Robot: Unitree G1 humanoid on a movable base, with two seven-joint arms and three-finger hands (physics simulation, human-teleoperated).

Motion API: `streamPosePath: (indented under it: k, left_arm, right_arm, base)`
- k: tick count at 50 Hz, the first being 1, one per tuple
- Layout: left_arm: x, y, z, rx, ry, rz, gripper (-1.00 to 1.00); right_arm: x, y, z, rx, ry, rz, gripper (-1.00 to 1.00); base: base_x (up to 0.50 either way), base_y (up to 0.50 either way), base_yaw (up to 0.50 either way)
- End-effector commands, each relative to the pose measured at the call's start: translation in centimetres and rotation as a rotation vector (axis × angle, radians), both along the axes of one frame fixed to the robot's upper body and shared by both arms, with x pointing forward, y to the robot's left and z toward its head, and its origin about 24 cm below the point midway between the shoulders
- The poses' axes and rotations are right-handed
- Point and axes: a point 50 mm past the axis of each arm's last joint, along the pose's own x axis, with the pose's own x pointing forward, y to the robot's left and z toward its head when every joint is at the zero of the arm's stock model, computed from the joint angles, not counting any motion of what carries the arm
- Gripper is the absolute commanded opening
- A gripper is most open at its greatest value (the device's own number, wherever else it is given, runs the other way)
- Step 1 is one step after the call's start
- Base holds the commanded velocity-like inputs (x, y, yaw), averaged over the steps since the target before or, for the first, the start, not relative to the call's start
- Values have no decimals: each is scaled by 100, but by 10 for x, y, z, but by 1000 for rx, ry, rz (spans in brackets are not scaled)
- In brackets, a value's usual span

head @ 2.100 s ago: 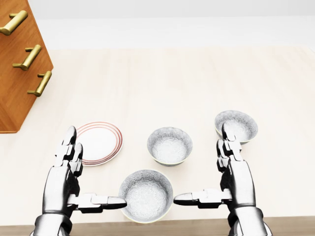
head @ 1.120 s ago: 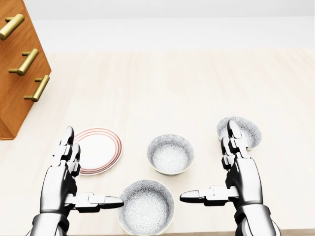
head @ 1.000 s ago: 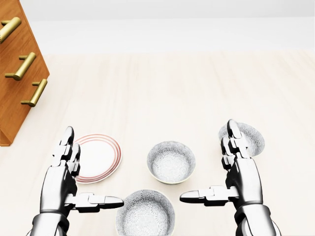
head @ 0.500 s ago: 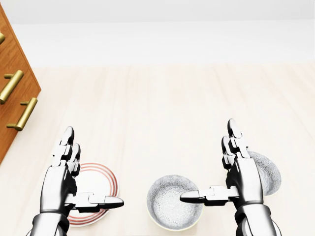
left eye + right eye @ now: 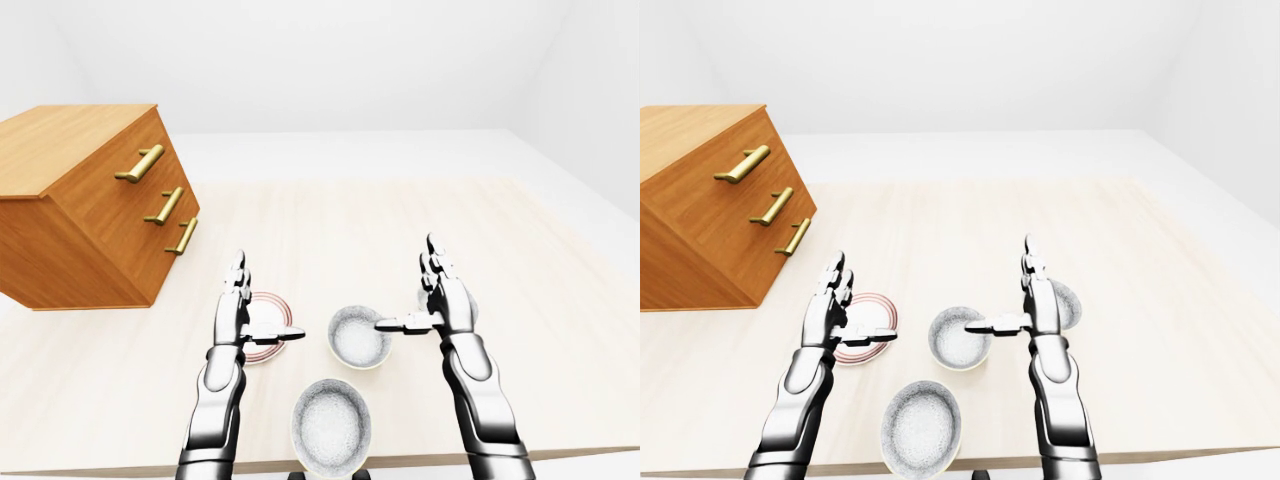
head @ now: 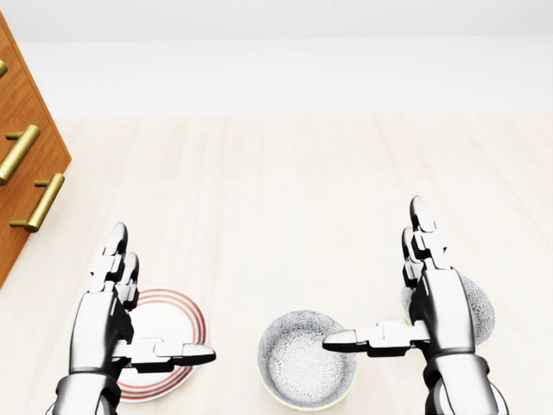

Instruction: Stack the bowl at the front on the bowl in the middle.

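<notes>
The front bowl (image 5: 331, 428), white with a grey speckled inside, sits near the table's bottom edge in the left-eye view; the head view does not show it. The matching middle bowl (image 6: 304, 361) stands just above it, under the thumb of my right hand (image 6: 373, 277). That hand is open and empty, fingers pointing up and thumb stretched left over the bowl's rim. My left hand (image 6: 164, 298) is open too and hovers over a red-rimmed plate (image 6: 181, 322). Neither hand touches a bowl.
A third speckled bowl (image 6: 478, 304) lies partly hidden behind my right hand. A wooden drawer cabinet (image 5: 90, 210) with brass handles stands at the left. The table's near edge (image 5: 420, 464) runs along the bottom of the eye views.
The whole head view has shifted: bowls, plate and cabinet slid down, and the front bowl dropped out at the bottom. My right hand has risen slightly; both hands stay open.
</notes>
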Motion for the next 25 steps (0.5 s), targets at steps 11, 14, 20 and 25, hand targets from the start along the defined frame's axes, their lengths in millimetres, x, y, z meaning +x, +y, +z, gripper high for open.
streamPosePath:
  k: [11, 14, 20, 25]
  left_arm:
    - [0, 3, -1, -7, 8, 13, 100]
    - [0, 3, 0, -7, 10, 15, 100]
    - [0, 4, -1, -8, 10, 16, 100]
    - [0, 4, -1, -8, 11, 17, 100]
  right_arm:
    - [-17, -8, 68, -588, -222, -32, 100]
    - [-20, -12, 67, -696, -191, -51, 100]
    - [-28, -29, 66, -1031, -90, -142, 100]
    - [-39, -33, 75, -1188, -90, -171, 100]
  base:
    - [0, 0, 0]
    - [0, 0, 0]
    - [0, 0, 0]
    - [0, 0, 0]
